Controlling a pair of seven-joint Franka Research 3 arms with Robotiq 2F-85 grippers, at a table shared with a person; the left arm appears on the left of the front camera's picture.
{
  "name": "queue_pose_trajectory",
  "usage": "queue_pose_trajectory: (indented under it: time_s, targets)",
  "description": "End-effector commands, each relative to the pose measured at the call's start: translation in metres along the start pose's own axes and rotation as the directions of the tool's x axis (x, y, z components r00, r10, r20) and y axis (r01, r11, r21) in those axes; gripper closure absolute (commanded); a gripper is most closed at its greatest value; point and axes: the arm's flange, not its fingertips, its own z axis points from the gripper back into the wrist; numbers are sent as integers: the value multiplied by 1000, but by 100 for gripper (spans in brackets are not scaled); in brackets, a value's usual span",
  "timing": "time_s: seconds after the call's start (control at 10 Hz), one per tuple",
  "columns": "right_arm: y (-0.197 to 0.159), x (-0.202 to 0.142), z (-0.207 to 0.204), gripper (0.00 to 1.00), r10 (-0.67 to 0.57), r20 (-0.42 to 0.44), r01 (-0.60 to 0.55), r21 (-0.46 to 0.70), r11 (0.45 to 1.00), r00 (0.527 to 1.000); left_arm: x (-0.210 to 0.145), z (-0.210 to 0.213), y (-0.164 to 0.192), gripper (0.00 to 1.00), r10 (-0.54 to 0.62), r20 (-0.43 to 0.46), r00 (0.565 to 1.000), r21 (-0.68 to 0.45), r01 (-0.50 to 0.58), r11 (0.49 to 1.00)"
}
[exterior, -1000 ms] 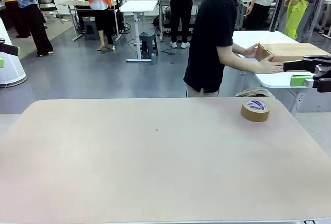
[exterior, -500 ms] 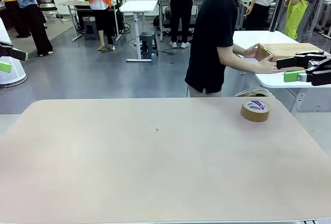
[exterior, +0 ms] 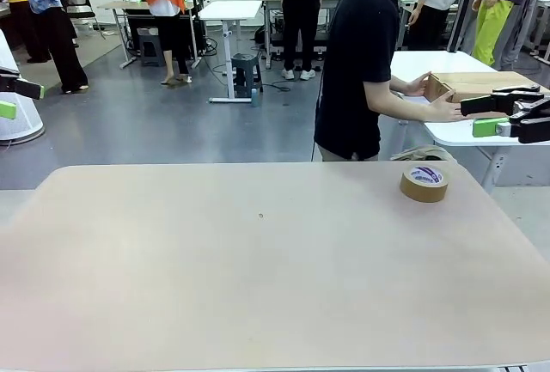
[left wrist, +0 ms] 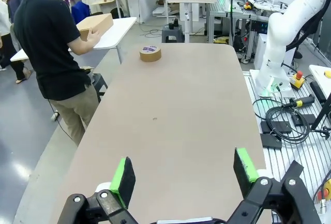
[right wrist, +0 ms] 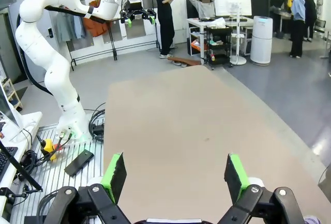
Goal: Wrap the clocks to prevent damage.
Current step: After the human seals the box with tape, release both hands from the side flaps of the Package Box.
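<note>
My left gripper [exterior: 12, 98] hangs open at the table's left edge, well above the tabletop. In its wrist view the left gripper [left wrist: 183, 175] holds nothing between its green pads [left wrist: 123, 180]. At the right edge my right gripper [exterior: 486, 114] is open too, and the right gripper [right wrist: 175, 176] is likewise bare between its pads. A roll of brown tape [exterior: 424, 182] lies flat at the far right of the beige table [exterior: 258, 286]; the tape [left wrist: 150, 53] is far from both grippers. The person [exterior: 361, 63] stands turned away, both hands on a cardboard box [exterior: 481, 85].
The box rests on a white side table [exterior: 447, 67] behind the far right corner. Cables and a power unit [left wrist: 282, 125] lie on the metal platform beside my right arm's base [left wrist: 282, 43]. More people and tables stand farther back.
Both grippers have come a little farther into the front view from the sides, then held still. The person has shifted slightly to the right, hands still on the box.
</note>
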Motion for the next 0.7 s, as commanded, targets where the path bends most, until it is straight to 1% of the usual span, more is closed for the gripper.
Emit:
queue_pose_trajectory:
  time_s: [0.0,0.6]
  targets:
    - [1,-5,0,0,10,15,-10,0,1000,1000,2,1,-2,0,-1,7,1000,4,1,1000]
    - [1,-5,0,0,10,15,-10,0,1000,1000,2,1,-2,0,-1,7,1000,4,1,1000]
